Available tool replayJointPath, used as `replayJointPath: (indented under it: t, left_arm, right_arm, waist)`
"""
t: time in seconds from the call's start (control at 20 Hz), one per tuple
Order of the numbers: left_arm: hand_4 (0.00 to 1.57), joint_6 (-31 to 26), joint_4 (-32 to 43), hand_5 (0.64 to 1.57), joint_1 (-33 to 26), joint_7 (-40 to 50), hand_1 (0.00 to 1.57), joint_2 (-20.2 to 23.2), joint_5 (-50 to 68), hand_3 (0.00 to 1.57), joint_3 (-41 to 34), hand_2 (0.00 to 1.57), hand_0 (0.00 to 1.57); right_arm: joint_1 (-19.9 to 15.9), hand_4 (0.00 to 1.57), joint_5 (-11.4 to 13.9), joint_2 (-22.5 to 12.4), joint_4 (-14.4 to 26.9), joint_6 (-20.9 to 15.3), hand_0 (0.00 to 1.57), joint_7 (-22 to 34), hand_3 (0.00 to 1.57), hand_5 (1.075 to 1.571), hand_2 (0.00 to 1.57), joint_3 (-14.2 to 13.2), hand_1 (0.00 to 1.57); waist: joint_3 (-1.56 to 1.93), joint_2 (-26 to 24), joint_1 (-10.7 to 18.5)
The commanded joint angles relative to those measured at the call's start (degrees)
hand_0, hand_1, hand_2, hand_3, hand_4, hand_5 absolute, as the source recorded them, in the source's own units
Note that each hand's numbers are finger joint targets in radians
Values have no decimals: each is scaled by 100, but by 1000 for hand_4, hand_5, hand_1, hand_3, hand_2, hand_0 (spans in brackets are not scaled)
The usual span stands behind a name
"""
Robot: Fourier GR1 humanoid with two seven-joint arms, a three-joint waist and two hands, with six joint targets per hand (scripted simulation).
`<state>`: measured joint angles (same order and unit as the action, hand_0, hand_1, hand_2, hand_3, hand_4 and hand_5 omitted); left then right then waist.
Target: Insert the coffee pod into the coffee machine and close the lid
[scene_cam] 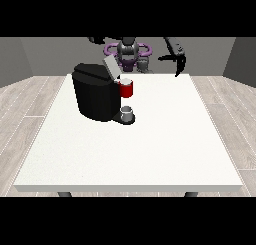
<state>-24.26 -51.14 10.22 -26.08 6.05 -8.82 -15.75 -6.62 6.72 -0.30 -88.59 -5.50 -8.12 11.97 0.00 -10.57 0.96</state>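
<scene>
Partly hidden robot (129, 51), coffee machine (97, 94) lid (111, 67) raised, pod unseen.

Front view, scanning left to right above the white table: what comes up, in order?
Black boxy coffee machine → raised grey lid → red brew head holding the pod, small grey cup beneath it → black hand at the view's right, raised above the table's far edge.

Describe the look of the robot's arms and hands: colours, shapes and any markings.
Both arms are black and slender, built of elongated segments. The hand at the view's right is black too, ending in thin dark fingers. The hand at the view's left is also black, a small dark shape. Purple rings sit at the shoulders beside the grey torso. No cables or markings can be made out.
</scene>
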Motion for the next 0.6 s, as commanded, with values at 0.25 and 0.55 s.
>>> replayJointPath:
  t: [0.25, 0.55]
  left_arm:
    - [201, -73, -1205, 1571, -157, 788, 0, -299, 397, 0, 376, 0, 0]
    - [317, -130, -1357, 1571, -539, -144, 0, -7, 266, 0, 519, 0, 0]
  right_arm:
    - [-814, 208, 598, -11, 220, -502, 0, 559, 0, 1571, 0, -323, 0]
    - [-1303, 353, 469, -11, 881, -503, 0, 30, 0, 1571, 0, -703, 0]
  waist:
    - [2, 322, 417]
    - [1, 978, 468]
